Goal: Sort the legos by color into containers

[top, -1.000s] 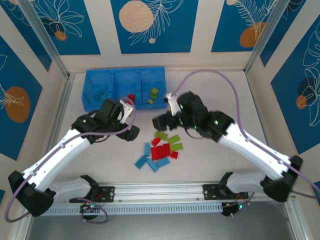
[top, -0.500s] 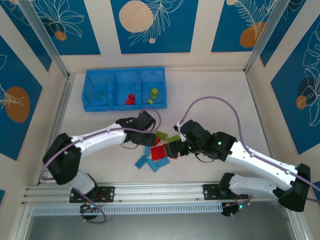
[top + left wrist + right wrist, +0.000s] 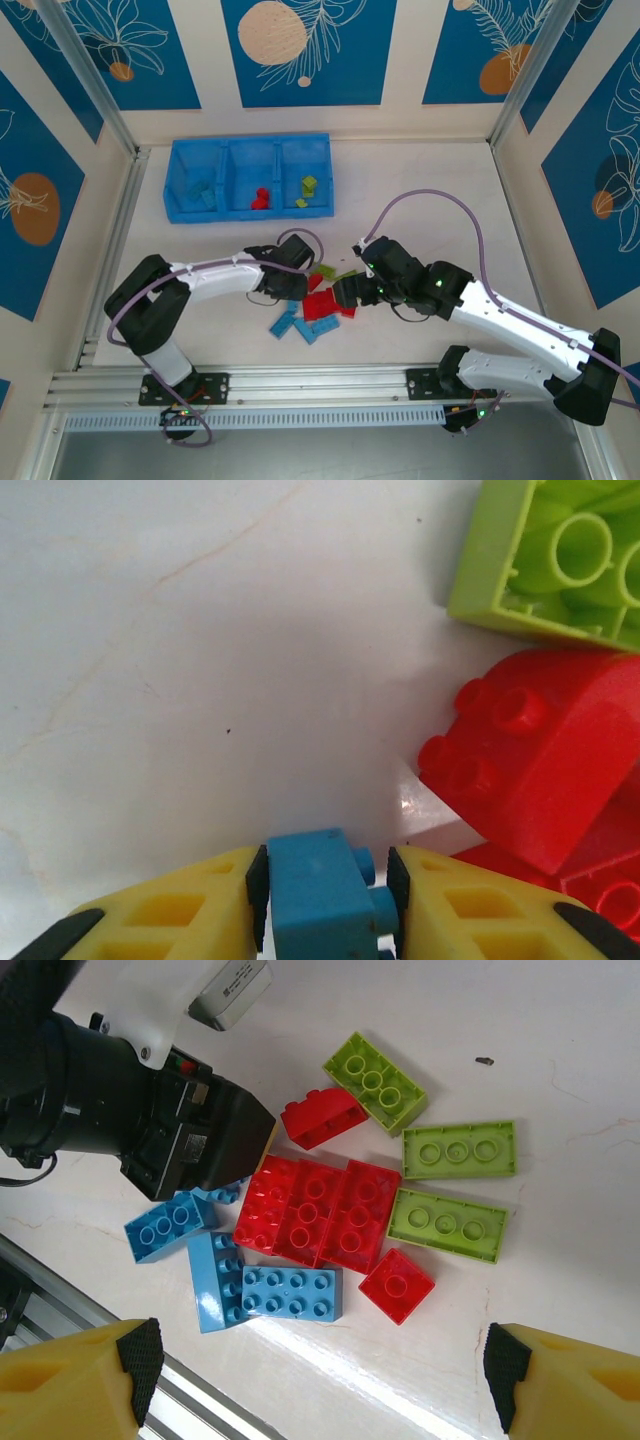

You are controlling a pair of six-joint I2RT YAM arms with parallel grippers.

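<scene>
- Blue tray [image 3: 250, 147] at the counter's [image 3: 430, 190] far left holds some sorted legos [image 3: 260, 197].
- Our left tool [image 3: 327, 880] is clamped on a light blue brick [image 3: 312, 905], beside a red brick [image 3: 530, 770].
- Our right tool [image 3: 320, 1380] hangs wide apart by the red plate [image 3: 318, 1212].

Overall light: bright, even and diffuse, from overhead; the pale glossy worktop [image 3: 430, 200] reads near white.
Shadows: soft and short; a grey smear on the worktop ahead of the small light-blue plastic brick [image 3: 320, 895].
Glare: white sheen streak on the worktop below the bricks in the right wrist view; a small highlight beside the rounded red plastic brick [image 3: 540, 760].
Focus: bricks crisp; left yellow plastic fingers [image 3: 150, 920] and right yellow plastic fingers [image 3: 60, 1380] soft at the frame edge.
Distortion: grey metal frame posts [image 3: 90, 80] lean inward in the top view.
</scene>
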